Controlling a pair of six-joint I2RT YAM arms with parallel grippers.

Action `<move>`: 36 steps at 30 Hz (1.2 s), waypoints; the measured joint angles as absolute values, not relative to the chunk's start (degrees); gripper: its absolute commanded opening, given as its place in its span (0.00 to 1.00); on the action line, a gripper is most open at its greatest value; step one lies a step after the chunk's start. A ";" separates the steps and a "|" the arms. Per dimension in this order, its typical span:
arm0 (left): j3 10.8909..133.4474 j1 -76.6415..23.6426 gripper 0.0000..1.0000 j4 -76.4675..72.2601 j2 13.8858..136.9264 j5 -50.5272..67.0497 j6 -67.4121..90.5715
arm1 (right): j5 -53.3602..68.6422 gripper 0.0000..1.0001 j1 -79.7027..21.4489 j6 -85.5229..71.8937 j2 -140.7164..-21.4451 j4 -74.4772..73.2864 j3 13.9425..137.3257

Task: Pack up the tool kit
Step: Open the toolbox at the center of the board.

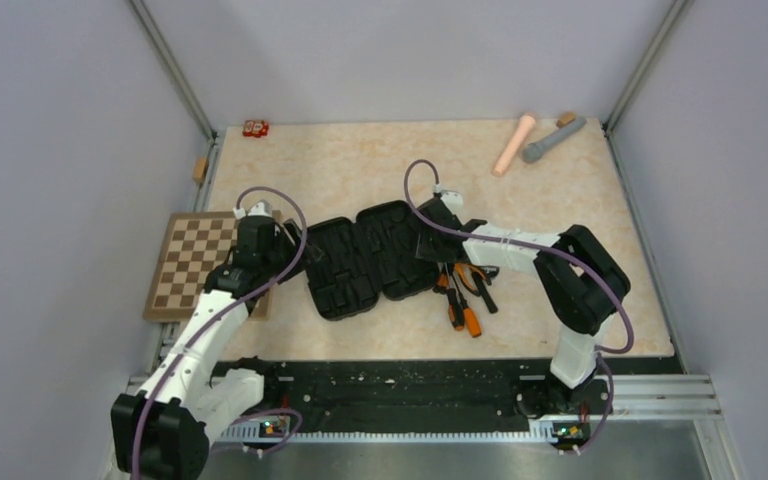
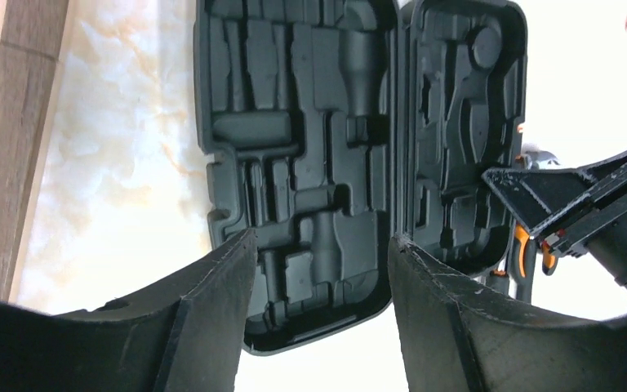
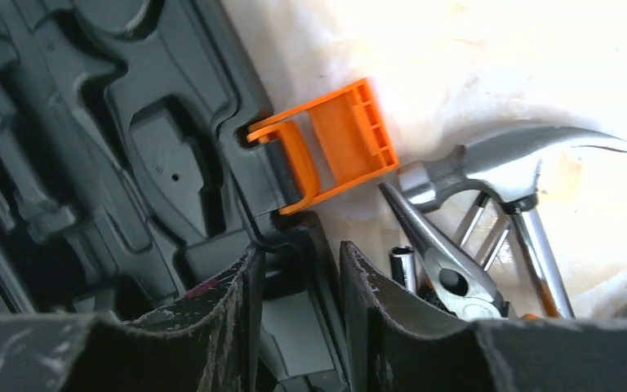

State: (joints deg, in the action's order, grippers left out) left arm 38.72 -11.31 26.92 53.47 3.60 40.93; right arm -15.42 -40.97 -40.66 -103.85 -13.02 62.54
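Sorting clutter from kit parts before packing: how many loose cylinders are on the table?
2. The pink cylinder lies near the far right corner of the table; the grey cylinder lies just right of it. Both are far from the open case. No others in view.

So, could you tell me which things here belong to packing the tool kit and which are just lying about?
For the job: open black tool case, orange latch, hammer, needle-nose pliers, orange-handled screwdrivers.
Just lying about: chessboard, pink cylinder, grey cylinder, small red item at the far edge.
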 measured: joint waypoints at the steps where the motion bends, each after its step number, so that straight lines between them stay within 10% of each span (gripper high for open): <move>1: 39.59 -11.31 0.66 26.52 54.24 3.36 40.36 | -16.03 0.00 -40.97 -41.89 -103.63 -12.75 62.26; 10: 42.57 -11.18 0.70 26.22 54.57 0.38 35.22 | -16.25 0.10 -41.32 -46.33 -101.84 -11.64 59.92; 22: 43.42 -11.03 0.83 26.09 44.99 -6.42 24.80 | -16.23 0.60 -40.91 -42.17 -93.51 -18.55 61.60; 36: 43.05 -11.03 0.83 26.09 38.09 -9.26 20.47 | -8.88 0.58 -35.00 -29.19 -80.14 -24.58 61.08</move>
